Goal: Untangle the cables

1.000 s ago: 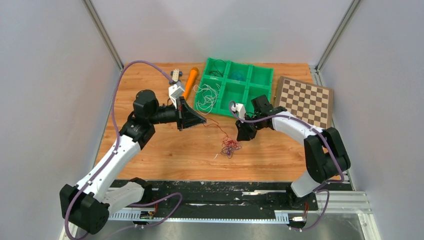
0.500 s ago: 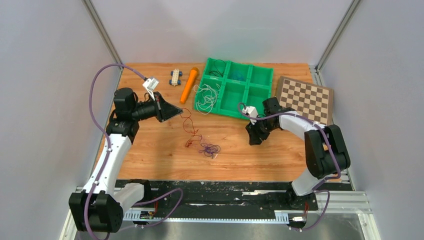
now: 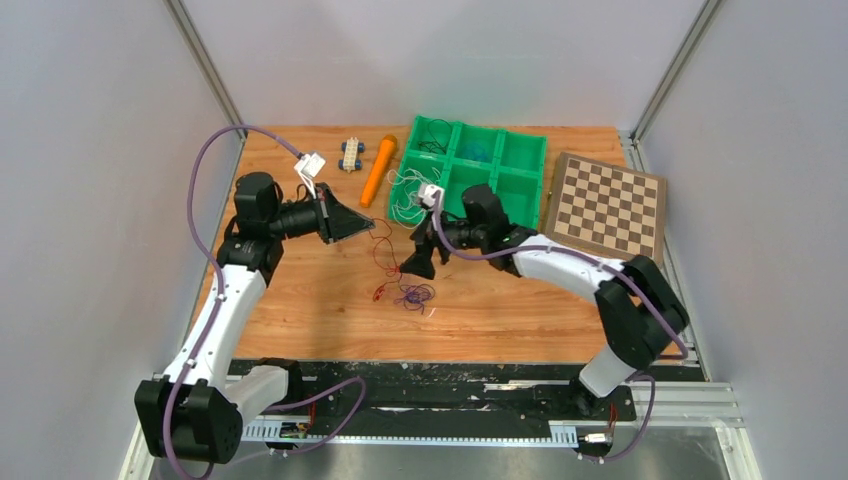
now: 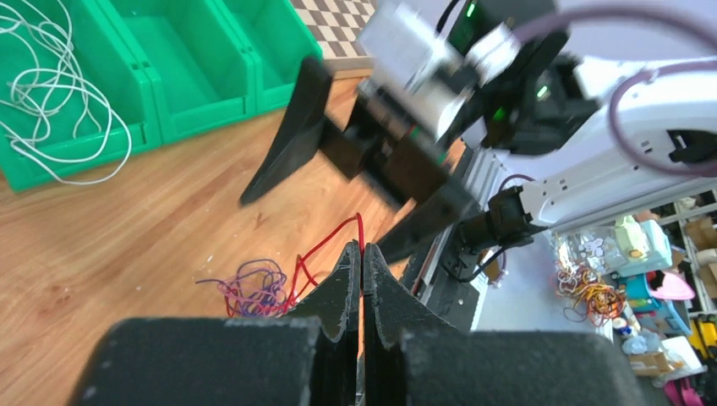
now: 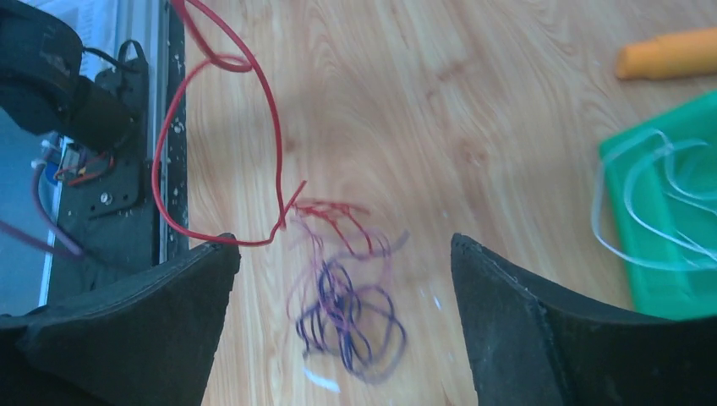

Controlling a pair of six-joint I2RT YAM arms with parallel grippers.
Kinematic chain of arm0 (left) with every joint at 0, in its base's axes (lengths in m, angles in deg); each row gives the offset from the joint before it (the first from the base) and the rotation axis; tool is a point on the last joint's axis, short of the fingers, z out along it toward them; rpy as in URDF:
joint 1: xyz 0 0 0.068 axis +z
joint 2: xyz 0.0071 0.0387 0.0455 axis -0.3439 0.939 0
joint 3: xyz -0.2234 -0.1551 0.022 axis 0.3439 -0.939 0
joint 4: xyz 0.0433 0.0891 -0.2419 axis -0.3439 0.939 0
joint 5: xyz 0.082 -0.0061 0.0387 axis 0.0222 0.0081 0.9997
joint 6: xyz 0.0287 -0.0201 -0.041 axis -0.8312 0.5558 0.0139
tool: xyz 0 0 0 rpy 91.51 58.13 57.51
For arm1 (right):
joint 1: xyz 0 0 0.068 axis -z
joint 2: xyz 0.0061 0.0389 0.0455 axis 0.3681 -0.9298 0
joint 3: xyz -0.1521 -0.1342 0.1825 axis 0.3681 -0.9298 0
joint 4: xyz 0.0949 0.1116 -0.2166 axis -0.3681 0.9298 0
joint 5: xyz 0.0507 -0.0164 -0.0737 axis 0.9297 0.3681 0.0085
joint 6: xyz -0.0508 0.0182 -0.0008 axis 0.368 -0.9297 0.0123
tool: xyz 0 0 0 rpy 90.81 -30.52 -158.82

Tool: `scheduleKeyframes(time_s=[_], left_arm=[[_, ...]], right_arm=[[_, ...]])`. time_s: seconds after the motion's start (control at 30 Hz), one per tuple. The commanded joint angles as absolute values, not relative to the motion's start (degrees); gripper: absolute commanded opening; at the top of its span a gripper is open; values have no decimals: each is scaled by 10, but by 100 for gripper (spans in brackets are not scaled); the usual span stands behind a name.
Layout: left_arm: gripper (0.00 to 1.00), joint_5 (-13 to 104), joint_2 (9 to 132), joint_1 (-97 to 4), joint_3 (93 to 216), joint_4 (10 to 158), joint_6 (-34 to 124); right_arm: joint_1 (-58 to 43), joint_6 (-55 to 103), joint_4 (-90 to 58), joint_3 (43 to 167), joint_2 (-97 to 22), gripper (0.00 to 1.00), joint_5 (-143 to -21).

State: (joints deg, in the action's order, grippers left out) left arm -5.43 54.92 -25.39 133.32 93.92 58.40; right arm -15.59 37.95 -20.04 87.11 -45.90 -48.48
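Note:
The cables lie as a small purple and red clump (image 3: 412, 295) on the wooden table, blurred in the right wrist view (image 5: 347, 313). A thin red cable (image 3: 385, 250) rises from the clump to my left gripper (image 3: 373, 227). In the left wrist view that gripper (image 4: 362, 249) is shut on the red cable (image 4: 325, 241), with the clump (image 4: 249, 288) below left. My right gripper (image 3: 418, 262) hovers well above the clump. Its jaws (image 5: 342, 245) stand wide open, holding nothing.
A green compartment tray (image 3: 480, 128) stands at the back, with loose white cables (image 3: 412, 195) spilling over its left side. An orange marker (image 3: 378, 167) and a small toy block (image 3: 350, 153) lie left of it. A chessboard (image 3: 610, 205) sits at the right.
My right arm swung left from beside the tray to above the clump and opened its jaws. My left gripper pulled the red cable left, dragging the clump leftward.

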Motion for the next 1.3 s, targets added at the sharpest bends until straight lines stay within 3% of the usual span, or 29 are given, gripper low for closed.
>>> scheduleKeyframes(time_s=[0.0, 0.1, 0.23, 0.3, 0.47, 0.77, 1.27], left_arm=[[0, -55, 557, -256, 1382, 939, 627], [0, -59, 560, -256, 1397, 938, 654], [0, -68, 551, -255, 1415, 903, 695], [0, -68, 546, -251, 1439, 887, 703], [0, -79, 557, -229, 1554, 823, 754], [0, -56, 630, -213, 1754, 733, 813], [0, 3, 821, -212, 2154, 759, 768]], right_arm=[[-224, 262, -448, 850, -530, 94, -534], [-252, 252, -495, 860, -587, 88, -565], [-249, 214, -472, 897, -662, 67, -585], [-241, 202, -463, 890, -675, 51, -567], [-222, 197, -403, 847, -667, 32, -541], [-192, 207, -322, 776, -628, 42, -517], [-152, 215, -303, 699, -597, 42, -510]])
